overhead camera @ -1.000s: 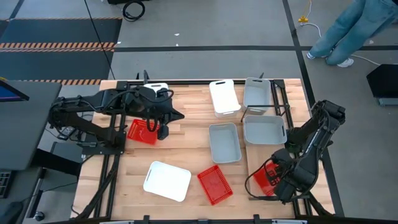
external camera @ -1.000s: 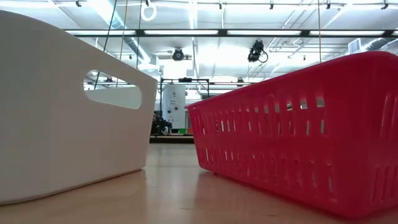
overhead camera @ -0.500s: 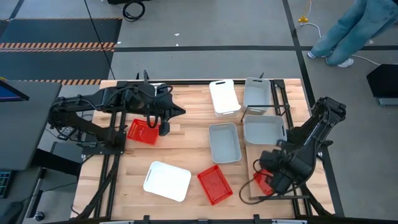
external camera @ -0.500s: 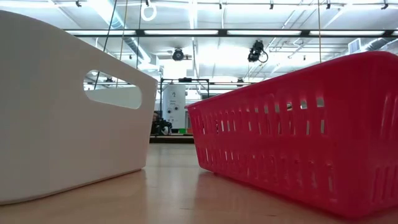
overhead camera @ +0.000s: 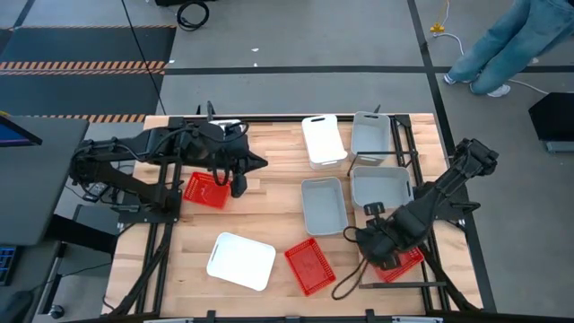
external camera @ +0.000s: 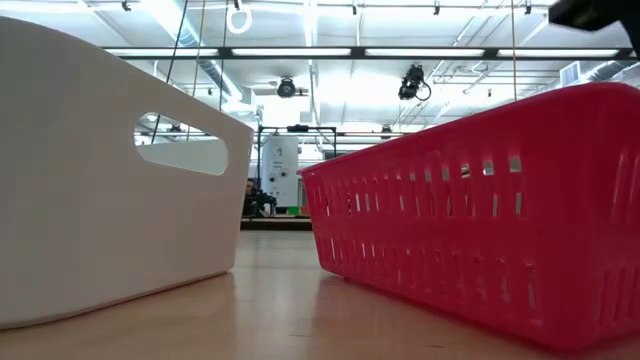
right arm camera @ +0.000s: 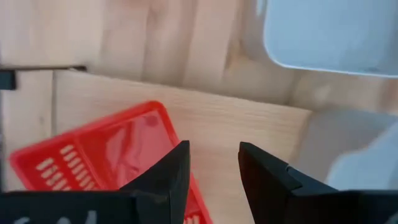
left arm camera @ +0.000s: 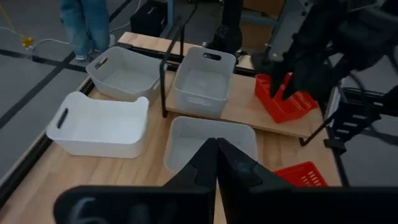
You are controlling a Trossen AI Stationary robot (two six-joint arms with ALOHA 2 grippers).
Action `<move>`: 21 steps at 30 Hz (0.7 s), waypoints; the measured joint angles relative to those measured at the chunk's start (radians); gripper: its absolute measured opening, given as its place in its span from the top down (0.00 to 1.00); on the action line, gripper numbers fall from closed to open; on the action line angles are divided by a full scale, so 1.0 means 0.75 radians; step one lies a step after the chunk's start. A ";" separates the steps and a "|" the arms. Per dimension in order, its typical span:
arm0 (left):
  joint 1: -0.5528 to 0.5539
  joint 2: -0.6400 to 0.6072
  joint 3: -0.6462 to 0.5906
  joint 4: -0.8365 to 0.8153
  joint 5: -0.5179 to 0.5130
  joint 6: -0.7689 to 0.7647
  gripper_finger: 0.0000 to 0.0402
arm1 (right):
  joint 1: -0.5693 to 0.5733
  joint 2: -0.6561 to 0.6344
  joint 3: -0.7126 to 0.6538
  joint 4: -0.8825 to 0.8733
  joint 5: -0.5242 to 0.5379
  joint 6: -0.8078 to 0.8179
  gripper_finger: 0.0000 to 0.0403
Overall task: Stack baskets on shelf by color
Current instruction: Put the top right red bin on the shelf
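- Red mesh basket (overhead camera: 404, 262) lies on the pale plywood shelf (overhead camera: 375, 220) at its near end, just beside the right gripper (overhead camera: 366, 240).
- Right gripper: fingers parted, nothing between them in the right wrist view; it hovers over the shelf by that basket (right arm camera: 106, 158).
- Left gripper (overhead camera: 239, 186): fingers pressed together, holding nothing, above the tabletop just beside a second red basket (overhead camera: 203, 190).
- One grey basket sits on the shelf; two other grey baskets sit on the tabletop beside it.
- White baskets (overhead camera: 323, 140) (overhead camera: 241, 261) and a third red basket (overhead camera: 309, 266) lie separately on the tabletop.
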State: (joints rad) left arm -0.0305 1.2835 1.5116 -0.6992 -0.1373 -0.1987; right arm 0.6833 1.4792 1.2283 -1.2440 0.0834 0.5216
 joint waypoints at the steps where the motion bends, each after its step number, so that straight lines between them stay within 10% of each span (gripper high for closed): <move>1: -0.008 0.000 0.000 0.000 0.000 -0.003 0.96 | -0.018 0.000 -0.015 0.022 -0.046 -0.006 0.64; 21: -0.065 0.000 0.000 -0.054 0.000 -0.008 0.95 | -0.042 0.000 -0.234 0.166 -0.293 -0.092 0.48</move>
State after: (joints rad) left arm -0.0792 1.2835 1.5116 -0.7395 -0.1375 -0.2047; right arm 0.6521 1.4792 1.0528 -1.1194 -0.1365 0.4526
